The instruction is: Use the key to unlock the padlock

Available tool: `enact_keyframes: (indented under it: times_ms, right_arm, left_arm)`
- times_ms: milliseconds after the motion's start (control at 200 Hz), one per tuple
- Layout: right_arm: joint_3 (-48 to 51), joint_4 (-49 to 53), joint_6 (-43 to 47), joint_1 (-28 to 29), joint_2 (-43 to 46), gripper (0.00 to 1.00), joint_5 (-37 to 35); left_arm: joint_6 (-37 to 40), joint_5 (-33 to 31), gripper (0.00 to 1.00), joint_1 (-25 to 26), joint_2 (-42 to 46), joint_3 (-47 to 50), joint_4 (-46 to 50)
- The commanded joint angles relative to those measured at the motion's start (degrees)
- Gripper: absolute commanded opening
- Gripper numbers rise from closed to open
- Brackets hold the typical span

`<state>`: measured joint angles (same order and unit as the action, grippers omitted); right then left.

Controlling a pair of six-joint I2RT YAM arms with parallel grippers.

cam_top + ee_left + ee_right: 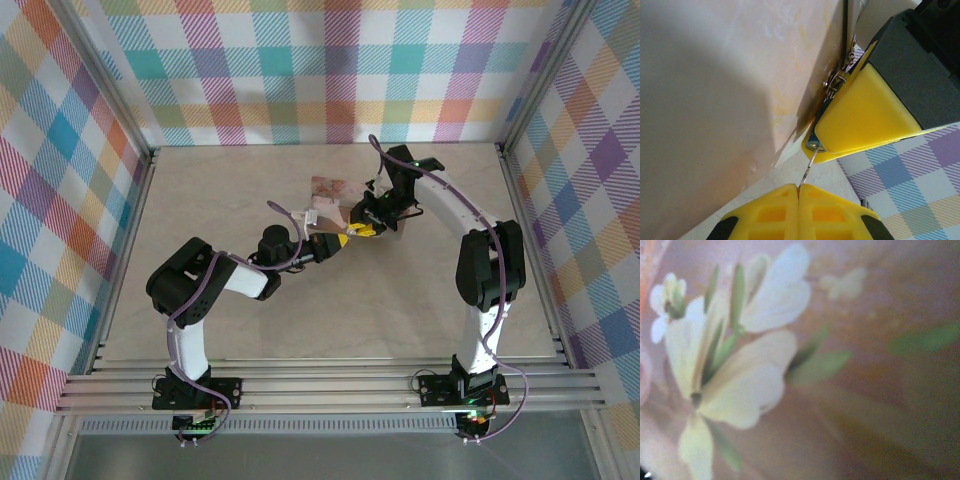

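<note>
Plaid walls (300, 60), beige table (250, 320); left tool (799, 199) pinches the key (808, 171) against the padlock (813, 144), which right tool (368, 229) clamps.

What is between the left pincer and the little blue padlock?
The thin metal key: the left pincer pinches one end and its tip reaches the padlock, seen in the left wrist view.

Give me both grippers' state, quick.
Left gripper: closed, holding the key.
Right gripper: closed, holding the padlock.
</note>
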<state>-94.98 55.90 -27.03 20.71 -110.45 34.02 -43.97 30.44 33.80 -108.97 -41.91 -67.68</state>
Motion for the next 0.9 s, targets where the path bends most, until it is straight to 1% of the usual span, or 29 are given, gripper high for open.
enact_keyframes:
  times_ms: [0, 195, 350, 550, 730, 820, 895]
  right_arm:
    - [1.7, 3.8, -0.7, 2.4, 0.6, 0.00, 4.0]
    - [3.9, 0.9, -2.8, 2.5, 1.1, 0.00, 6.2]
    - [4.2, 2.2, -2.0, 2.5, 1.2, 0.00, 5.9]
    - [5.4, -0.4, -4.2, 2.5, 1.5, 0.00, 8.2]
    - [7.4, -2.3, -4.6, 2.5, 2.0, 0.00, 9.3]
    - [8.1, -2.6, -4.5, 2.5, 2.3, 0.00, 10.2]
    - [8.0, -2.3, -4.3, 2.5, 2.5, 0.00, 11.4]
  left_arm:
    - [-2.2, -2.8, 0.00, -0.9, -0.2, -4.5, -9.4]
    - [-2.5, -3.9, 0.00, 0.0, -1.1, -5.9, -9.3]
    - [-1.8, -5.7, 0.00, -0.3, -1.0, -5.5, -9.3]
    - [-4.4, -4.8, 0.00, 0.3, -3.2, -8.0, -10.1]
    - [-6.2, -4.6, 0.00, 0.2, -3.1, -9.7, -10.3]
    - [-5.7, -4.2, 0.00, 0.1, -3.7, -10.3, -10.3]
    - [-3.7, -4.0, 0.00, 0.0, -4.2, -10.6, -10.2]
